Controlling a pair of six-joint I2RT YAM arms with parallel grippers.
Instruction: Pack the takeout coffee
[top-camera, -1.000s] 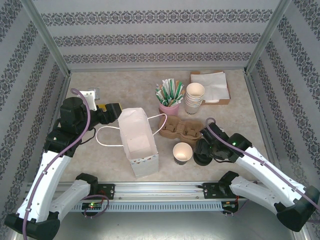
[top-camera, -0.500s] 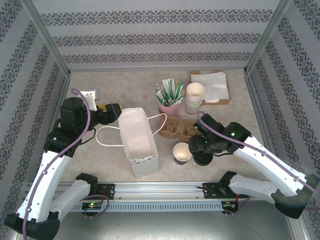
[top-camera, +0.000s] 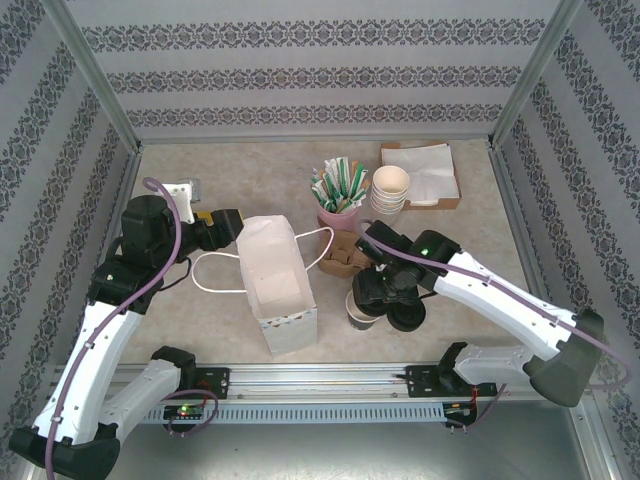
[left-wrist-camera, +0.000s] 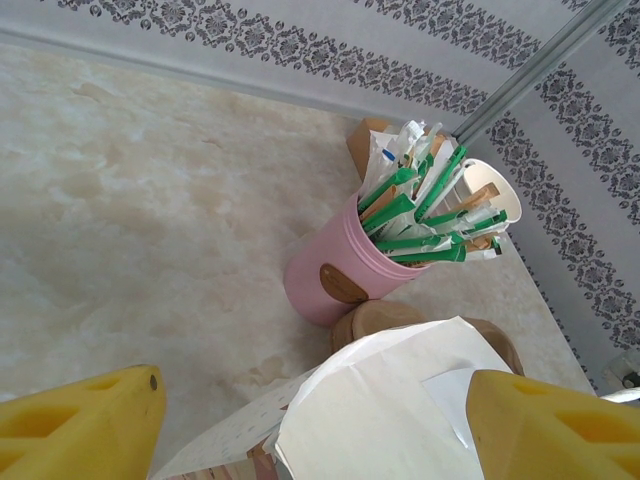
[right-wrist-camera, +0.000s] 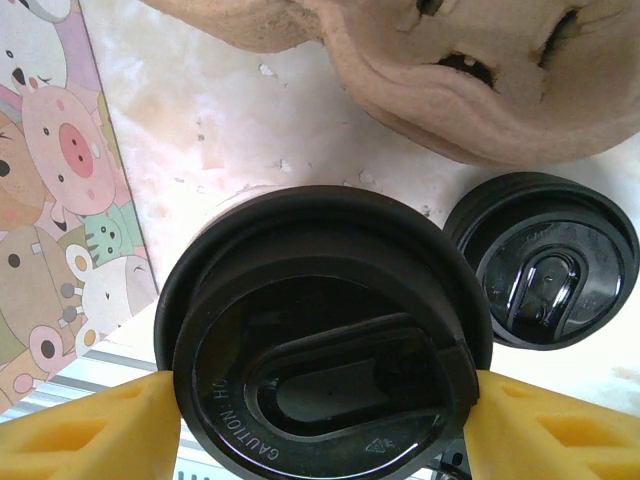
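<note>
1. Two hands are at work. The left hand (top-camera: 222, 224) is at the top of the bag. The right hand (top-camera: 378, 290) reaches across over the takeout coffee cup (top-camera: 356, 313).
2. One takeout coffee cup, dark-sided, stands on the desk (top-camera: 250, 170) near its front edge, between the bag and the loose lid.
3. Two black lids:
   - One black lid (right-wrist-camera: 320, 340) sits between the right hand's fingers, both pads against its rim, directly above the cup. I cannot tell whether it is pressed home.
   - One loose lid (right-wrist-camera: 545, 265) lies flat on the desk just beside it.
4. One white paper bag (top-camera: 275, 285), printed with cartoon animals, stands upright with its mouth open.
5. Left hand's fingers (left-wrist-camera: 100, 425) are spread wide with the bag's top edge between them, nothing pinched.
6. One brown pulp carrier (top-camera: 345, 255) lies behind the cup.
7. One pink holder (left-wrist-camera: 330, 280) is full of green-and-white packets.
8. One stack of cream cups (top-camera: 390, 190) stands beside the holder, with one box of napkins (top-camera: 425, 170) behind the stack.
</note>
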